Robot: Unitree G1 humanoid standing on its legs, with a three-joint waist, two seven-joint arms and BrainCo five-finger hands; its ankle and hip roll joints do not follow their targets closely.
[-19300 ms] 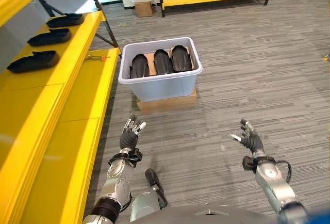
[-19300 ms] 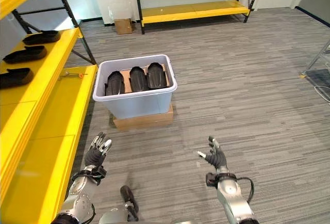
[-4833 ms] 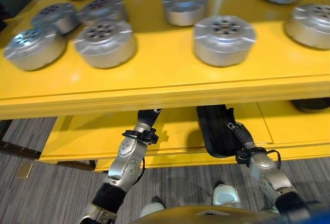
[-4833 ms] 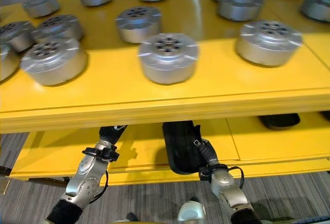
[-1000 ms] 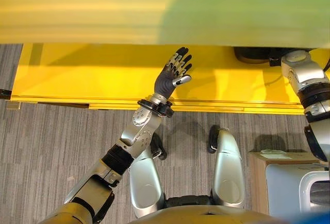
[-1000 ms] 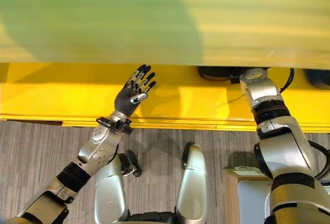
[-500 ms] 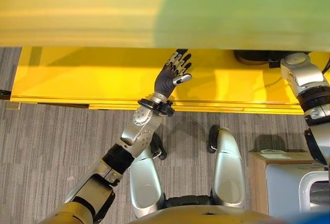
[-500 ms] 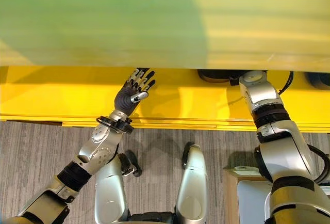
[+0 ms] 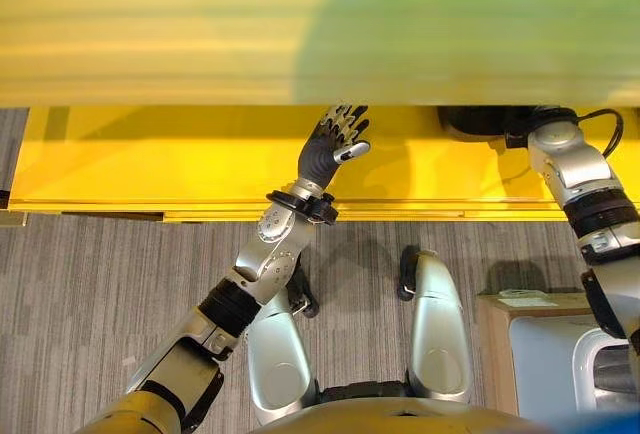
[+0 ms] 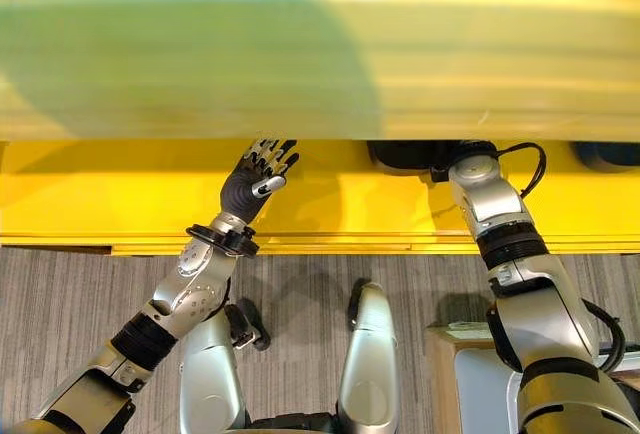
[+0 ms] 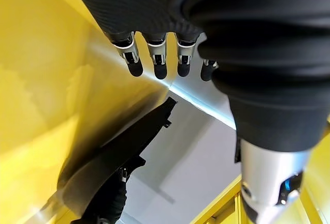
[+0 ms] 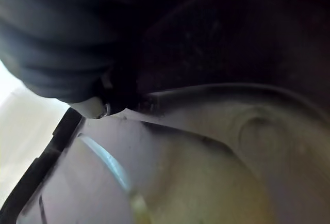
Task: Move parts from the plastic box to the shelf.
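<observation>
Shelving fills the upper part of the left eye view: the near lip of a yellow steel upper shelf board [image 9: 320, 34] overhangs a yellow lower shelf board [image 9: 150, 164], leaving a shallow slot between them. The left hand [image 9: 328, 149] is raised over the lower board's front edge, fingers straight and spread, holding nothing, with bare yellow surface on both sides of it. To the right, one black moulded plastic part [image 9: 470, 122] lies on the lower board, mostly tucked under the upper lip; its long axis cannot be judged. A pale plastic box [image 9: 585, 374] sits on a cardboard box at lower right.

From the right eye view, the right arm reaches in to that part, and the hand's fingers are hidden under the lip.

Seen from the left wrist, straight dark fingertips [image 11: 157, 69] point along the slot towards one long black part [image 11: 113, 167].

The right wrist view is too dark and close to read.
</observation>
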